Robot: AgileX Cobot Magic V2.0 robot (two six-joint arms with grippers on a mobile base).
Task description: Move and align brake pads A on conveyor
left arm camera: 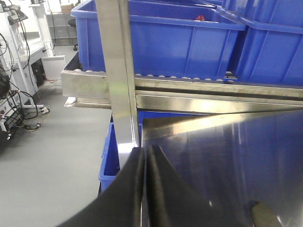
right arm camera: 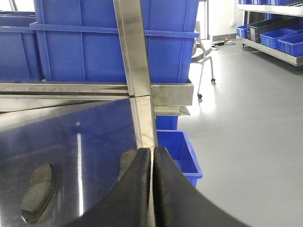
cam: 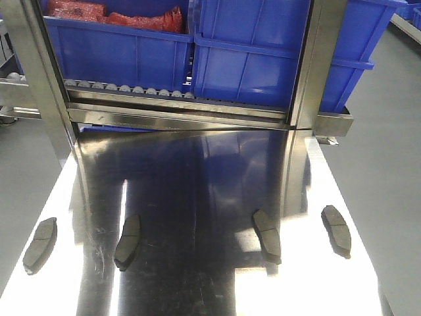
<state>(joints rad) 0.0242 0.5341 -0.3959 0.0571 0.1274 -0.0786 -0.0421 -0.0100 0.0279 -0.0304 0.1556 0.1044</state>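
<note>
Polished steel is seen as the table (cam: 197, 178); four brake pads A (cam: 40, 245) (cam: 127, 241) (cam: 267, 236) (cam: 336, 230) are laid on it in a row toward its near edge, spread from the left edge to the right edge and kept well apart; the left pincer (left arm camera: 146, 155) is clenched on nothing by the far left corner; the right pincer (right arm camera: 152, 151) is likewise clenched, empty, by the far right corner.

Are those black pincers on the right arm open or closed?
Closed: the right arm's black curved gripper has its fingertips pressed together, nothing held between them.
</note>
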